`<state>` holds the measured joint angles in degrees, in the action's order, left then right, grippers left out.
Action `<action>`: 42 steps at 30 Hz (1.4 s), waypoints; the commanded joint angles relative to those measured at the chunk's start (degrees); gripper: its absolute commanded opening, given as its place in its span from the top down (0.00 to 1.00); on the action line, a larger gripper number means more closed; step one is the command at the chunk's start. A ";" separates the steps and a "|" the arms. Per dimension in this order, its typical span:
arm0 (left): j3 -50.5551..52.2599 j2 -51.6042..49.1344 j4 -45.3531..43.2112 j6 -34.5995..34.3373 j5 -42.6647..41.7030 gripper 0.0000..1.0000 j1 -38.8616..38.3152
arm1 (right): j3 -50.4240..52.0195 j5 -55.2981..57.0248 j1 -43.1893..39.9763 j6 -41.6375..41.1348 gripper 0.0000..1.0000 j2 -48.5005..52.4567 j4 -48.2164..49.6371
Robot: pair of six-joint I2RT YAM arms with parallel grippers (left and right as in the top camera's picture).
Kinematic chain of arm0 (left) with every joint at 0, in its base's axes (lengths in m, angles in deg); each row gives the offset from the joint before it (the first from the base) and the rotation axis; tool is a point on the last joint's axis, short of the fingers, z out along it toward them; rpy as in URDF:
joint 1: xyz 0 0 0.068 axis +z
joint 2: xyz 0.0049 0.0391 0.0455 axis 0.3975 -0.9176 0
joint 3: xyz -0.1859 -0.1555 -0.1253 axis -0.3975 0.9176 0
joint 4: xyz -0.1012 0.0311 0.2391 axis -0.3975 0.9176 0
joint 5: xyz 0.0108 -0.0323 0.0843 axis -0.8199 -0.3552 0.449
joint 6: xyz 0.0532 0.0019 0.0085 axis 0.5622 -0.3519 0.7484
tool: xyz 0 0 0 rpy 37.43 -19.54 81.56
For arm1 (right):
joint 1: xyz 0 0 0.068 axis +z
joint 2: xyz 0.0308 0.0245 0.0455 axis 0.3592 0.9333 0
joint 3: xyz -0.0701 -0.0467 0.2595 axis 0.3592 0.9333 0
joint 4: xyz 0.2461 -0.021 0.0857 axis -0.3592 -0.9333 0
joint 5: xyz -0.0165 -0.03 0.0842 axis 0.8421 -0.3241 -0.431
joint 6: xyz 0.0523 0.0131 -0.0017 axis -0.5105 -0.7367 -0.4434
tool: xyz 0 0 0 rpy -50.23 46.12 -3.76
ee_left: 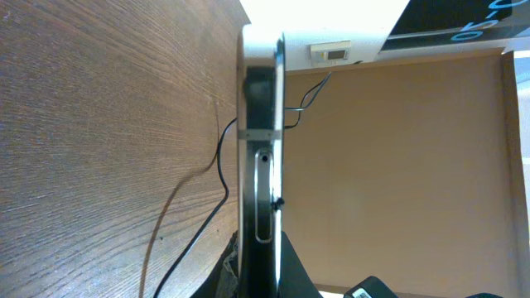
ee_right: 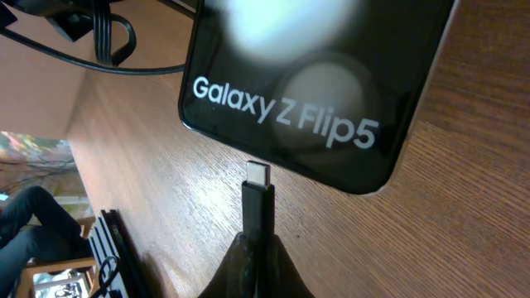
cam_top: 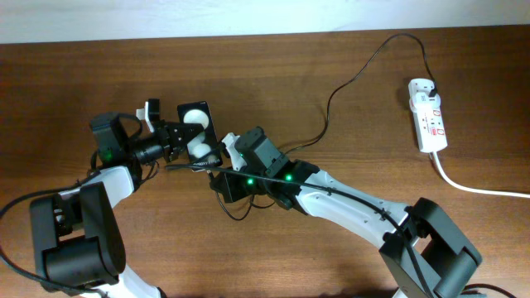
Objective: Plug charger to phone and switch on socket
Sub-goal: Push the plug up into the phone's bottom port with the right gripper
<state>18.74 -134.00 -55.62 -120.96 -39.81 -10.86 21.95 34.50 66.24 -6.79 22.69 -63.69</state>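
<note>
The black phone (cam_top: 196, 130) with two round white reflections is held tilted above the table at centre left by my left gripper (cam_top: 175, 136), shut on its edge. In the left wrist view the phone (ee_left: 261, 157) shows edge-on between the fingers. My right gripper (cam_top: 222, 157) is shut on the charger connector (ee_right: 258, 199). Its metal tip sits just short of the phone's bottom edge (ee_right: 323, 124), marked "Galaxy Z Flip5". The thin black charger cable (cam_top: 331, 99) runs to the white socket strip (cam_top: 428, 114) at the far right.
The socket's thick white cord (cam_top: 472, 186) trails off to the right edge. The charger cable loops across the wooden table (cam_top: 248, 265) between the arms and also under the right arm. A beige wall shows behind the phone in the left wrist view.
</note>
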 commanded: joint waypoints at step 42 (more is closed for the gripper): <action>-0.07 -0.28 -2.47 -2.47 -2.56 1.00 0.17 | 0.26 0.24 0.04 -1.99 0.96 -0.44 2.34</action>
<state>18.74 -134.00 -57.56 -123.49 -40.84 -10.78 21.97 33.50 66.39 -8.98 22.69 -61.72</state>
